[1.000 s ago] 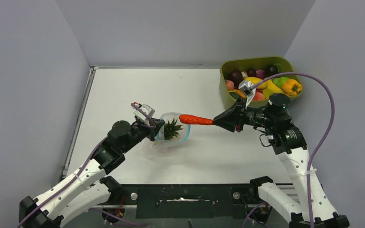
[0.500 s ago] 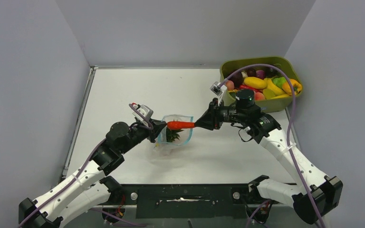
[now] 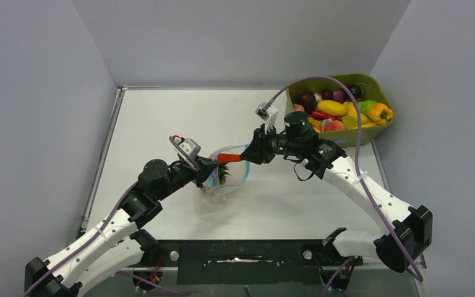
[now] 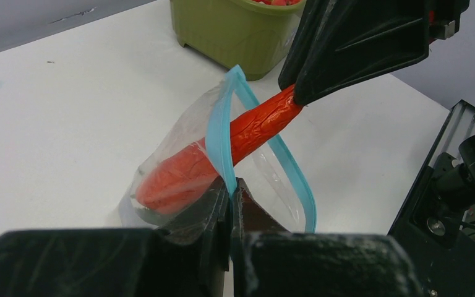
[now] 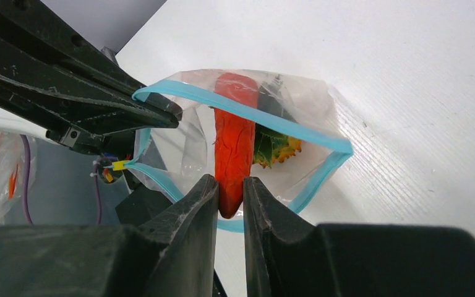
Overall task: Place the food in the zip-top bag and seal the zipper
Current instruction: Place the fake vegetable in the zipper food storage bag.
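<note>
1. The right hand point(image 5: 230, 185) is clenched on the tail end of a long wrinkled orange-red plastic toy vegetable point(image 5: 234, 145). The front half of it is already through the mouth of the clear floppy zip-top bag point(image 5: 312, 117).
2. The left hand point(image 4: 230, 185) is pinched tight on the bag's rim, right on the thin teal-blue zipper strip point(image 4: 219, 133). That props the mouth open as a wide loop over the white desk point(image 3: 161, 124).
3. There's a crowd inside: a green spiky pineapple crown point(image 5: 272, 145) sits just beside the vegetable, deep in the bag.
4. The two black hands stand almost nose to nose, with only the blue loop between them.
5. Over at the back right sits a smooth olive-green plastic tub point(image 4: 222, 37) with rounded corners. It's heaped with glossy yellow, red and maroon toy pieces point(image 3: 333, 108), well apart from the bag.
6. On textures, the bag film is thin, crinkled and see-through. The vegetable's skin is ridged and tapers towards the gripped end.
</note>
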### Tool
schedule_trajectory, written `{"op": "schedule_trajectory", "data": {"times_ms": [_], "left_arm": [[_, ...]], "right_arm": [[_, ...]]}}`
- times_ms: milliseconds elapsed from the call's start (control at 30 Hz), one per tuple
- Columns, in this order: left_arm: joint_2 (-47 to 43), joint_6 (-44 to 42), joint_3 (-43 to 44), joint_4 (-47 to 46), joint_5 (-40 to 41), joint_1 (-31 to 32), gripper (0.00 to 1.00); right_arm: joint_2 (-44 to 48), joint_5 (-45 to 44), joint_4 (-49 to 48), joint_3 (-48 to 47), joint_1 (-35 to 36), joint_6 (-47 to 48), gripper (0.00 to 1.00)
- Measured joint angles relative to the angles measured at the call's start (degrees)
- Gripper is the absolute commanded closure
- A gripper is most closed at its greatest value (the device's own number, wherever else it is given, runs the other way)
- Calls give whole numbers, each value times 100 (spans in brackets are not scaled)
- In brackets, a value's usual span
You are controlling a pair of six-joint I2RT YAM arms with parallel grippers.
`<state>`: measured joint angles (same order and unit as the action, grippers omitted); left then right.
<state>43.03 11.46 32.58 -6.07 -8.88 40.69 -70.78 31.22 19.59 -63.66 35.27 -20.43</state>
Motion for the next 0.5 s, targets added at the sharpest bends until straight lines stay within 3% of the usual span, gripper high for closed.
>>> {"op": "schedule_trajectory", "data": {"times_ms": [167, 500], "left_arm": [[57, -72, -11, -28, -46, -4, 100], [116, -382, -9, -20, -39, -4, 100]], "right_arm": [[-52, -315, 199, -260, 125, 103, 100], [155, -1115, 1860, -1211, 136, 962, 100]]}}
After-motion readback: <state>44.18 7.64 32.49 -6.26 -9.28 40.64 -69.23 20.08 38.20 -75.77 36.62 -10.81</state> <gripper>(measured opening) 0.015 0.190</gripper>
